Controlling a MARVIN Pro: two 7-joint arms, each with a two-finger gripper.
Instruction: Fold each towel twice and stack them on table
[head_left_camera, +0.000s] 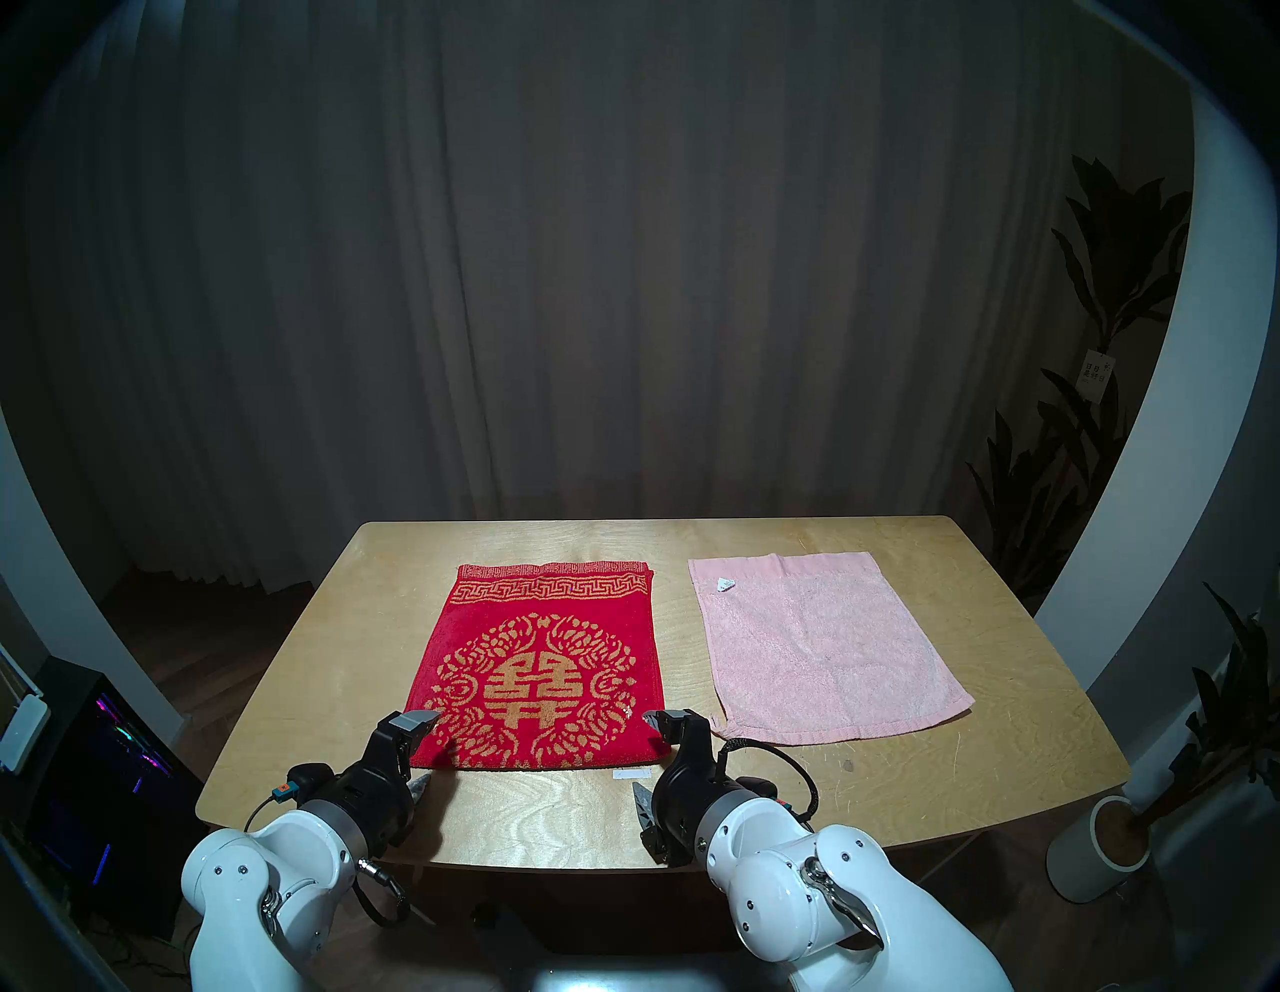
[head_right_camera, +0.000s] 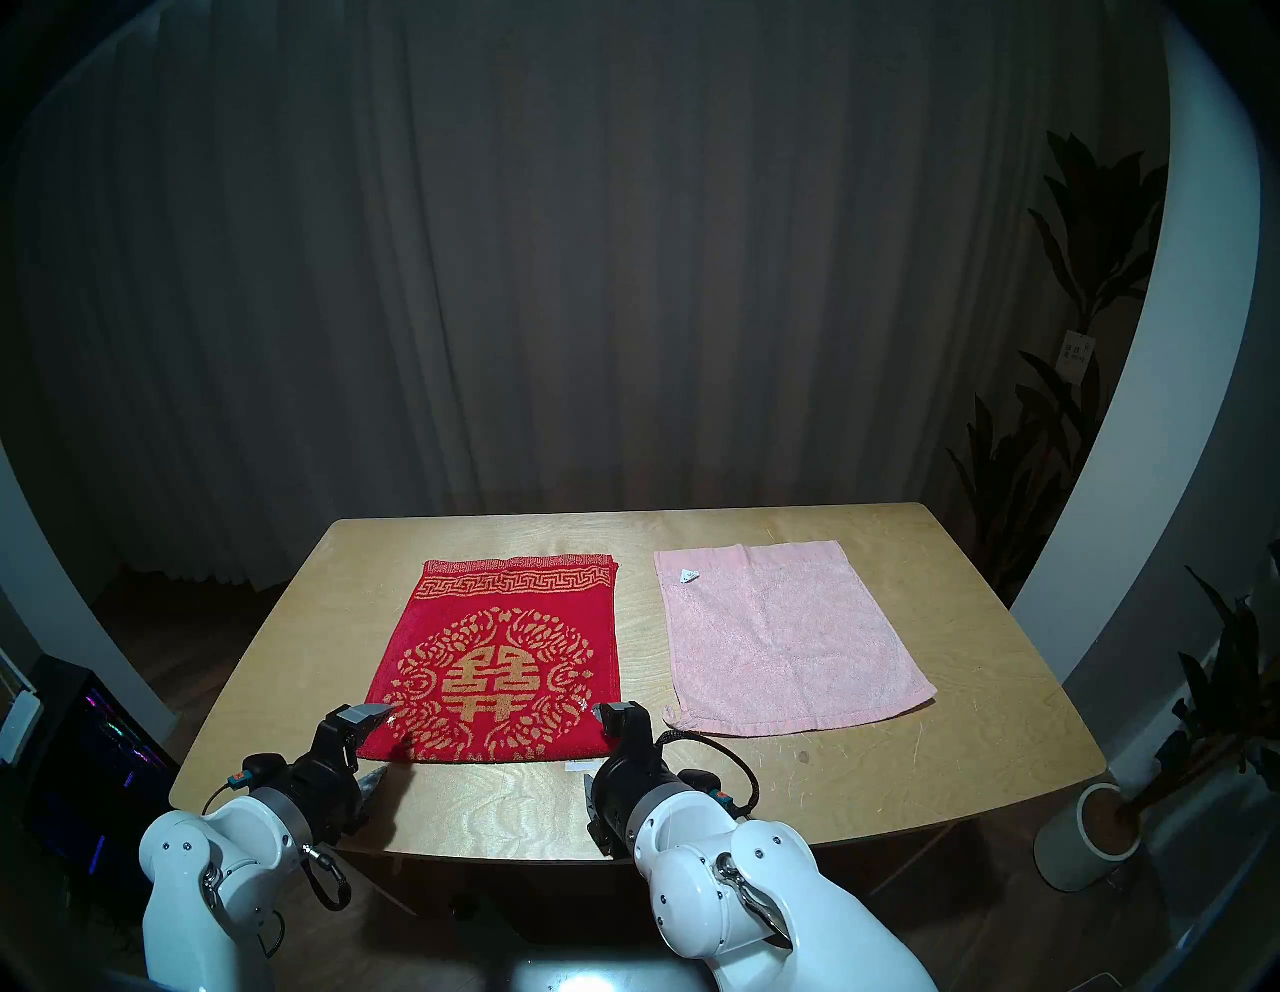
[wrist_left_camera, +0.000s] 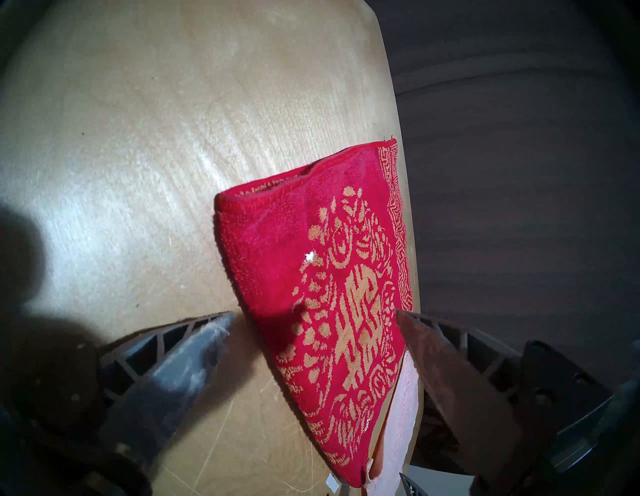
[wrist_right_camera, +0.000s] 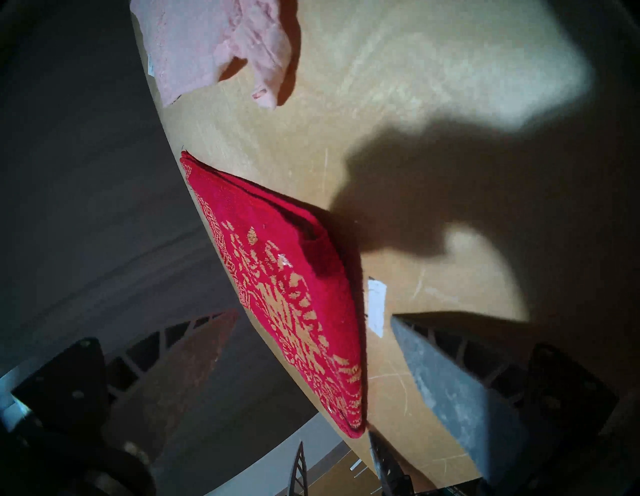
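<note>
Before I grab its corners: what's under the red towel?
Beneath the red towel its own lower folded layer shows at the edges, resting on the table. Anything under its middle is covered.

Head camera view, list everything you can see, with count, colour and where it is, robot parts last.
red towel: one, bright red with gold key border and round medallion, lying on the table's left half, apparently doubled over, near edge toward the robot.
pink towel: one, pale pink, spread on the table to the red towel's right, apart from it.
white label: one, small, white, on the table just before the red towel's near right corner.
table: one, light plywood with rounded corners, centre of view.
curtain: dark grey, behind the table.
potted plants: dark leaves, far right, one in a white pot.
left gripper: one, black, open, at the red towel's near left corner.
right gripper: one, black, open, at its near right corner.
</note>
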